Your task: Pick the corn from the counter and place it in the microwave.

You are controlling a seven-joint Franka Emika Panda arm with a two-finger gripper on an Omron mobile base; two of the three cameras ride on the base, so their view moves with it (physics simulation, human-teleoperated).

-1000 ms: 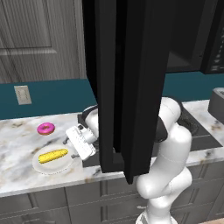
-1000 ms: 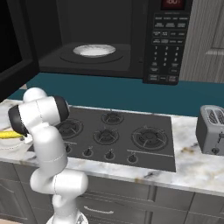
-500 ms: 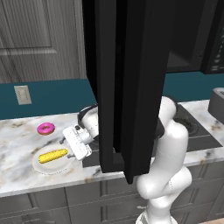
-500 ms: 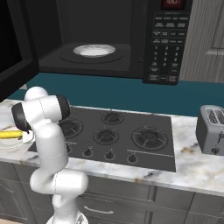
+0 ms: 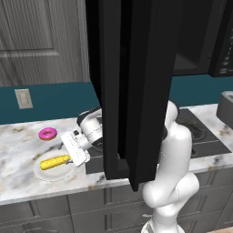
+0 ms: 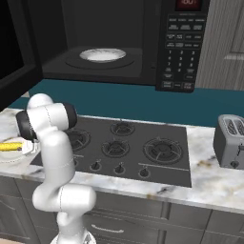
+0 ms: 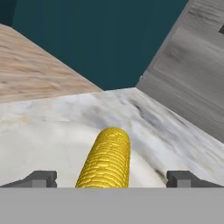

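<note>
On the marble worktop (image 5: pixel 18 182), the corn (image 5: pixel 55 161) lies on its white plate (image 5: pixel 43 174) (microwave (image 6: pixel 119 43) door open) and the pincer (image 7: pixel 112 178) has crept closer, wide open and seemingly straddling the cob's near end; closing looks imminent.

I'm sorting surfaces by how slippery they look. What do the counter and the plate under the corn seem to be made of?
The counter looks like polished white marble, going by its grey-brown veining. The plate under the corn looks like smooth glazed white ceramic, though plastic can't be ruled out.
</note>
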